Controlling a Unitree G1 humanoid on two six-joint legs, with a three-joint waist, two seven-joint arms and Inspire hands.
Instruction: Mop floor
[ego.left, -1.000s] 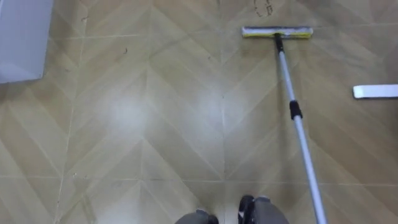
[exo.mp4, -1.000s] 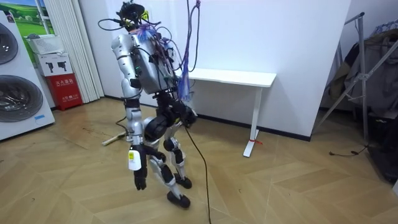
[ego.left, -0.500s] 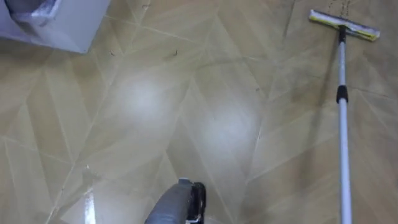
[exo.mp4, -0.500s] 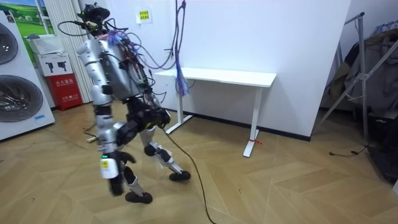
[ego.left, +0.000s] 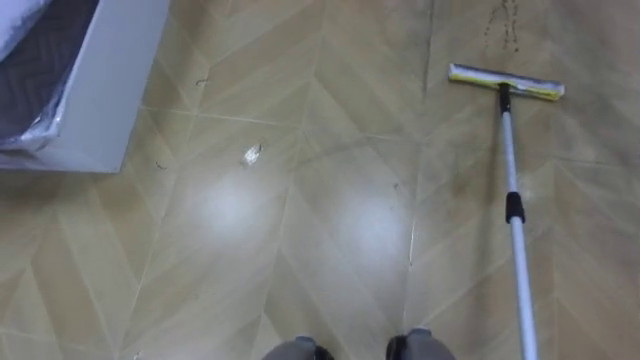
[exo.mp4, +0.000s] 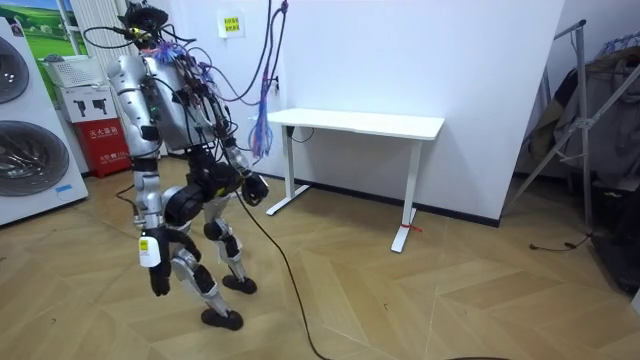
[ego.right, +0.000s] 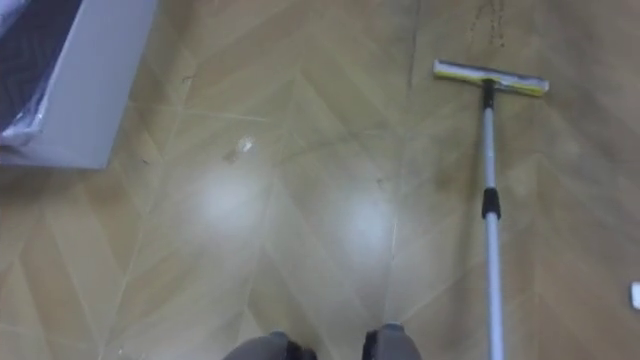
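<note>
Mop (ego.left: 509, 180) flat on floor (ego.left: 300, 250); my left hand (exo.mp4: 160, 279), right hand (exo.mp4: 254, 188): grip untellable. Risk: treading on it, stumbling.

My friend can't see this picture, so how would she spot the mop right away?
Look at the wooden zigzag floor, then to the right side of the eye view. The mop lies flat there, away from the white box and the tiny pale scrap. It alone has a long silvery pole ending in a flat yellow-edged head.

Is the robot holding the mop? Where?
It cannot be told. The mop has its head on the floor, and its handle runs out of the bottom edge.
</note>
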